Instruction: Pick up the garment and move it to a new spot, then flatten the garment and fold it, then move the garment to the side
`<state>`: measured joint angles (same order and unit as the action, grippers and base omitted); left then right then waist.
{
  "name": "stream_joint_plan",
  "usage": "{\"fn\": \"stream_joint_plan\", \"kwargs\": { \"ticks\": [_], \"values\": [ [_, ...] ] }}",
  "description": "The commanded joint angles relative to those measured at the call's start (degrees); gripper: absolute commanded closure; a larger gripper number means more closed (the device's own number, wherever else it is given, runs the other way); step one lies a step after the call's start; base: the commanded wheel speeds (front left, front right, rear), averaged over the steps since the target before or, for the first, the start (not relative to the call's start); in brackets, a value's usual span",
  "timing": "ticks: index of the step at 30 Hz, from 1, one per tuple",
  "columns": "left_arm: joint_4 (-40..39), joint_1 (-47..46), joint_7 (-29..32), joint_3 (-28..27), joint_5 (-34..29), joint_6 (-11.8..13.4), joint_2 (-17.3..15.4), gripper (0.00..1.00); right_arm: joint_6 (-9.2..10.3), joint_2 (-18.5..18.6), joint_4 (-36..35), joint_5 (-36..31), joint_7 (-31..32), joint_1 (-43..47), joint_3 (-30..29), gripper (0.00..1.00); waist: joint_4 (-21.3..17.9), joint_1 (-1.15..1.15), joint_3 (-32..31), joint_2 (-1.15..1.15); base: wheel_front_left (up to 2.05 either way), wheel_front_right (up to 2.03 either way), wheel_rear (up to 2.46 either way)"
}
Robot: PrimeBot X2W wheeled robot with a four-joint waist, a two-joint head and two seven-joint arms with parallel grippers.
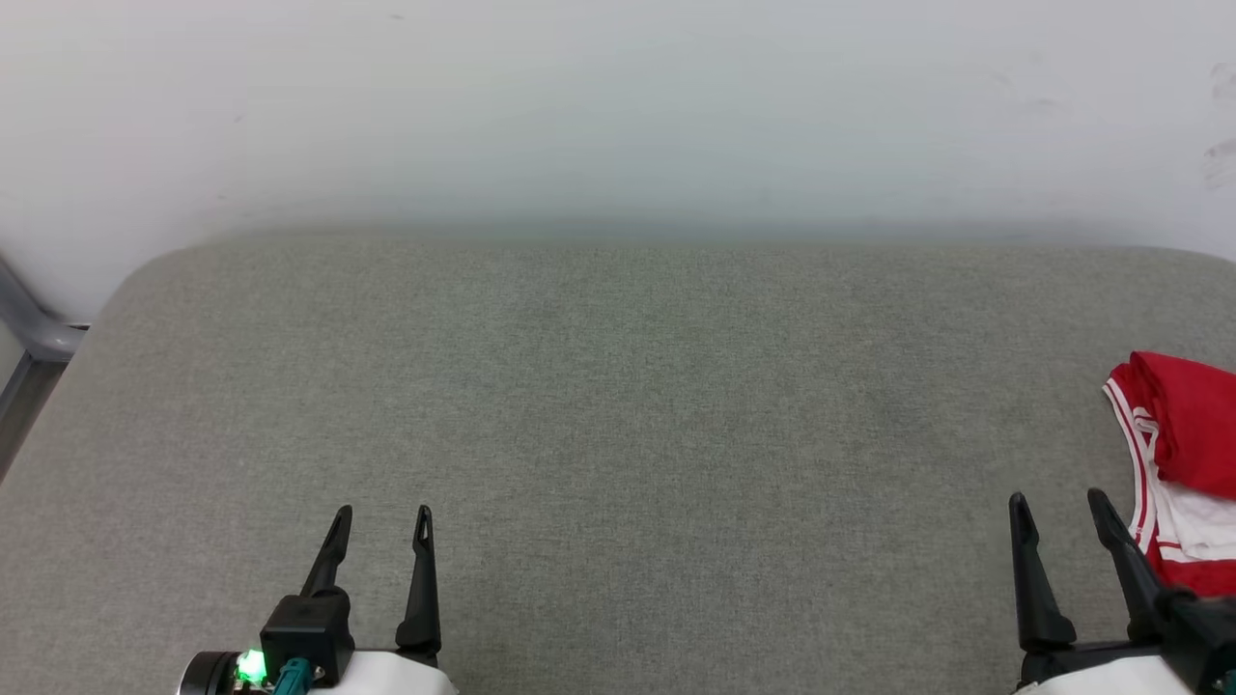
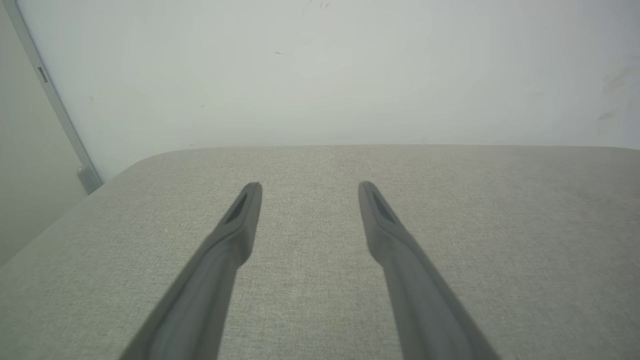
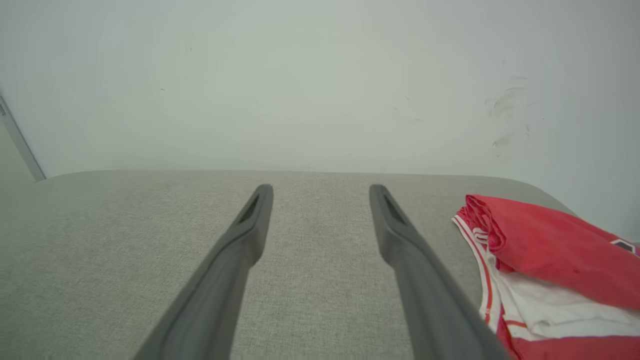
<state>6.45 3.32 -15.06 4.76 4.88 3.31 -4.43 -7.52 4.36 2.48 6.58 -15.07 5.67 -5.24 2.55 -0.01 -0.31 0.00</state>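
Evidently rest pose: left gripper (image 1: 383,514) and right gripper (image 1: 1056,500) both spread open, empty, above grey padded surface (image 1: 618,434). Red-and-white jersey (image 1: 1190,425) lies in layered bundle at surface's right edge, just beside right gripper. Layering suggests fold and side placement done; nothing apparently left.

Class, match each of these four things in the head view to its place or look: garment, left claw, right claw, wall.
Things:
1. garment
2. left claw
3. right claw
4. wall

Places or looks:
A. lower left, open
B. pale, across the top
C. far right, red and white
D. lower right, open, next to the red cloth

Pairs: 1-C, 2-A, 3-D, 4-B
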Motion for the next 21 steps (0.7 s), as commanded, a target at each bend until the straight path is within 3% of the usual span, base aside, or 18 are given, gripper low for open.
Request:
{"fn": "stream_joint_plan", "kwargs": {
  "ticks": [1,14,15,21],
  "values": [
    [0.11,0.64,-0.14,-0.24,-0.07,-0.33,0.30,0.00,0.07,-0.47,-0.47,-0.18,-0.10,1.07,-0.45,0.00,0.00,0.01,-0.24,0.00,0.00,0.00,0.00],
    [1.17,1.11,-0.14,-0.69,-0.35,-1.45,0.48,0.00,0.07,-1.16,-0.25,-0.57,-0.10,3.18,-1.12,0.00,0.03,0.01,-1.07,0.00,0.00,0.00,0.00],
    [1.19,0.85,0.00,-0.52,-0.15,-1.33,0.43,1.00,0.01,-0.87,-0.27,-0.16,0.00,2.53,-1.07,1.00,0.03,0.01,-1.07,0.00,0.00,0.00,0.00],
    [3.67,1.19,1.11,-0.83,2.54,-1.60,0.65,1.00,0.00,-0.96,2.28,2.59,0.98,2.01,-1.07,1.00,-0.03,0.01,-1.06,0.00,0.00,0.00,0.00]
  ]
}}
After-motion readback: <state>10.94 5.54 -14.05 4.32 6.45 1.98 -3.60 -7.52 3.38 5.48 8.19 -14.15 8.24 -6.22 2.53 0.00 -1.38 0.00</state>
